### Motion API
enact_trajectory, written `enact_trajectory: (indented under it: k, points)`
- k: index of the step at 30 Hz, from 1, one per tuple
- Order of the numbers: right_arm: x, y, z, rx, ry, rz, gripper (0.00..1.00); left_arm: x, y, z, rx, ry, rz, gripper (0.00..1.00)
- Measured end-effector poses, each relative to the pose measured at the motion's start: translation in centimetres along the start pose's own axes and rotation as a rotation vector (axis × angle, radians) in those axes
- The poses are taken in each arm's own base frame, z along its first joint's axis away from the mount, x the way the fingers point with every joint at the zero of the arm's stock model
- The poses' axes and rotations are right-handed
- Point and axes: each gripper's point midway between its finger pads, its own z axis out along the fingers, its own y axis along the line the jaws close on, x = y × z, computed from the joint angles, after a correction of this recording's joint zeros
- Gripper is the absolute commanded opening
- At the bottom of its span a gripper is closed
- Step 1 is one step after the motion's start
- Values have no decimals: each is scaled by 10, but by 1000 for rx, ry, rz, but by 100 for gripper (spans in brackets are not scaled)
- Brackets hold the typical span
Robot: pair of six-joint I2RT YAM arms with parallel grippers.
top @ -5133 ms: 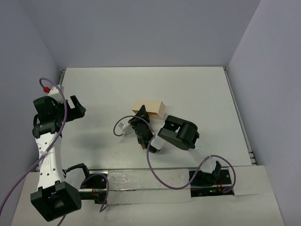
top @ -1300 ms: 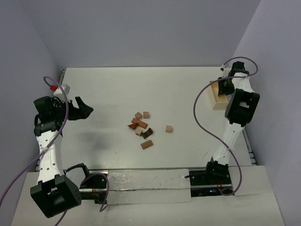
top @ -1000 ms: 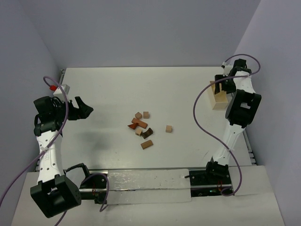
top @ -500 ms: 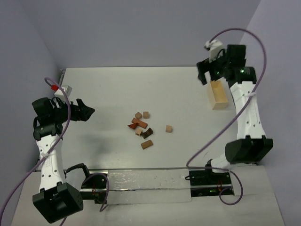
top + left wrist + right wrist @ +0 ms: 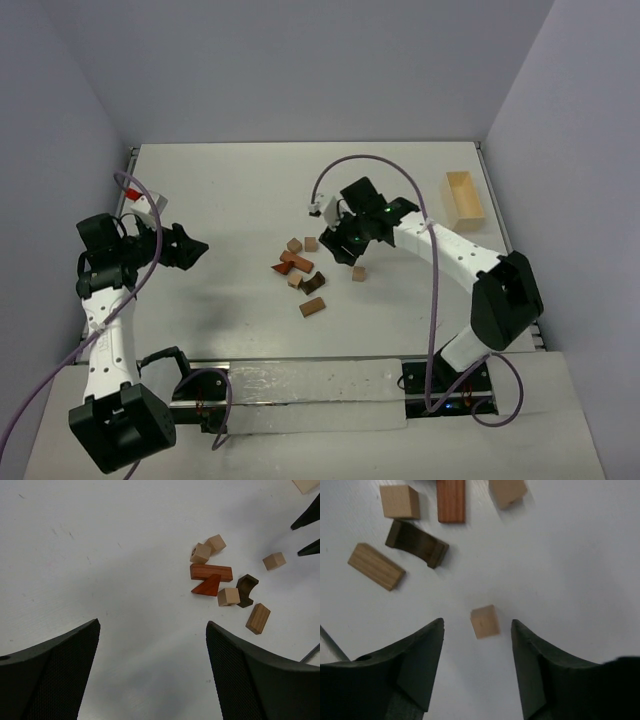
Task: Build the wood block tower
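The blocks for the wood block tower [image 5: 300, 272] lie loose on the table, none stacked: tan cubes, a reddish bar [image 5: 211, 572], a red wedge [image 5: 208, 585], a dark arch [image 5: 417, 542] and a tan bar [image 5: 376, 566]. One tan cube [image 5: 485, 621] sits apart on the right [image 5: 358, 273]. My right gripper [image 5: 477, 622] hovers over that cube, open, one finger on each side, not touching it. It also shows from above [image 5: 345, 248]. My left gripper [image 5: 152, 624] is open and empty, well left of the pile [image 5: 190, 248].
A pale wooden open box [image 5: 464, 198] stands at the back right, near the table's right edge. The right arm's purple cable [image 5: 345, 165] arcs above the table behind the pile. A red-capped white fitting [image 5: 140, 200] sits by the left arm.
The right arm swung from the box at the back right down to the lone cube, and its jaws narrowed. The box stays where it was left. The left gripper edged slightly right.
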Motion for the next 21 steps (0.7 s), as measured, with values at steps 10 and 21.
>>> enact_trajectory:
  k: [10,21]
  points:
    - [-17,21,76,15,58,-47,45,17,16,13,-27,43,-75,90]
    - [-38,33,109,-19,66,-78,41,15,22,17,-40,33,-86,89]
